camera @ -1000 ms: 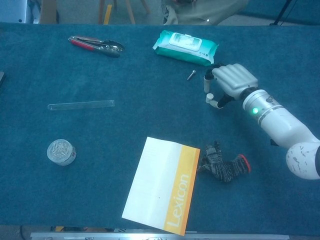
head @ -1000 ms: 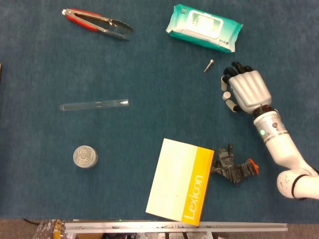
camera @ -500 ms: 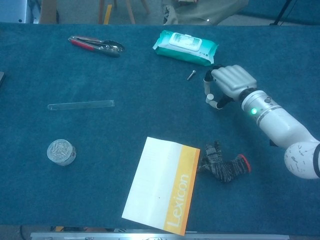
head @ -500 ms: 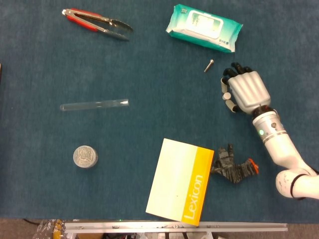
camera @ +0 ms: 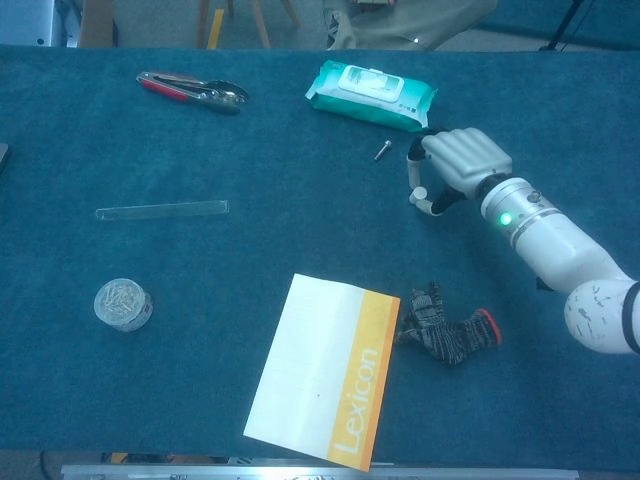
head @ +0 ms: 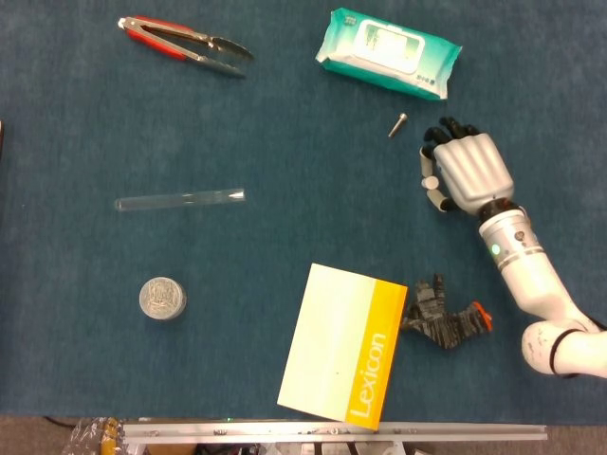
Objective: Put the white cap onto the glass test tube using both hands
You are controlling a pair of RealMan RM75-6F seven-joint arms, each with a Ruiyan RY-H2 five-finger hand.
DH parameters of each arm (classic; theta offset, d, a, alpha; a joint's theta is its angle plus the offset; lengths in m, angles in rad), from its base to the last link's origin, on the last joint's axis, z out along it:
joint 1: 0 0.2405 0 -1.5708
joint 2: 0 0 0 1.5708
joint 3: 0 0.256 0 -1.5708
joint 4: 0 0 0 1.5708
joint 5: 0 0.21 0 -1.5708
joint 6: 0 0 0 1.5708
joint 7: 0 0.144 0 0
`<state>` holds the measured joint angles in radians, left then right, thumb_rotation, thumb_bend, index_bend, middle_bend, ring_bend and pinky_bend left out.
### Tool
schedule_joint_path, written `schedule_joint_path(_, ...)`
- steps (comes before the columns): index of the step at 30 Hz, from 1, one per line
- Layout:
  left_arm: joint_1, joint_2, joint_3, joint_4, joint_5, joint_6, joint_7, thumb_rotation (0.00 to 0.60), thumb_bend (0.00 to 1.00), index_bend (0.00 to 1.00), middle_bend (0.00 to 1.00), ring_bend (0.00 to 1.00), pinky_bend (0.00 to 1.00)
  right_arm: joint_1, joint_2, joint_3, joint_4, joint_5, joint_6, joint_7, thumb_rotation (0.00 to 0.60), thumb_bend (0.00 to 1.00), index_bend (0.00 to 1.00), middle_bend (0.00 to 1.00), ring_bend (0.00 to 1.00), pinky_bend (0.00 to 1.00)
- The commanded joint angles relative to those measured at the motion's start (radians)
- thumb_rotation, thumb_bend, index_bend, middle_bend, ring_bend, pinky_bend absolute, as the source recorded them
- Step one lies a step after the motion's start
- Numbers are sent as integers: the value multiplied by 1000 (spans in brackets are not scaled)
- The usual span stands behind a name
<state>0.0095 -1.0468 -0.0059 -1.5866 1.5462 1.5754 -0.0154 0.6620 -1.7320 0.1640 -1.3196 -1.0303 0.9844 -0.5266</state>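
Slightly shifted right hand (head: pixel 465 171) (leftward).

Teal wipes pack (head: pixel 388 53); yellow-white booklet (head: pixel 345 343)

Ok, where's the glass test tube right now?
In the head view the glass test tube lies flat on the left side of the table, above the round metal tin and below the red-handled tongs, far from the right hand.

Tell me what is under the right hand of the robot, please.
Under the right hand a small white piece, probably the white cap, shows by the fingers. It is between the thumb and index fingertips, but a grip cannot be confirmed.
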Motion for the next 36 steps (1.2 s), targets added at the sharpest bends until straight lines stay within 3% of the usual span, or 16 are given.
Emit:
schedule_joint_path(1, -3, 4, 0, -3, -1, -7, 1, 600, 369, 216, 132, 0, 70, 0, 17, 14, -28, 1, 5, 15, 600, 274, 585, 284, 128, 266)
schedule_joint_path(8, -37, 30, 0, -38, 11, -57, 9, 600, 369, 220, 134, 0, 70, 0, 120, 81, -186, 47, -6, 79, 600, 274, 595, 288, 128, 266)
schedule_joint_path(18, -145, 46, -12, -121, 19, -208, 51, 600, 369, 234, 143, 0, 70, 7, 302, 155, -389, 109, 4, 113, 600, 274, 595, 288, 128, 266)
schedule_joint_path(25, -224, 10, -32, -176, -24, -320, 151, 592, 370, 269, 146, 0, 70, 7, 384, 171, -447, 127, 8, 150, 600, 274, 595, 288, 128, 266)
schedule_joint_path(36, -329, -117, -73, -200, -179, -452, 332, 536, 370, 314, 175, 10, 70, 9, 453, 170, -462, 127, -1, 230, 600, 275, 598, 288, 128, 266)
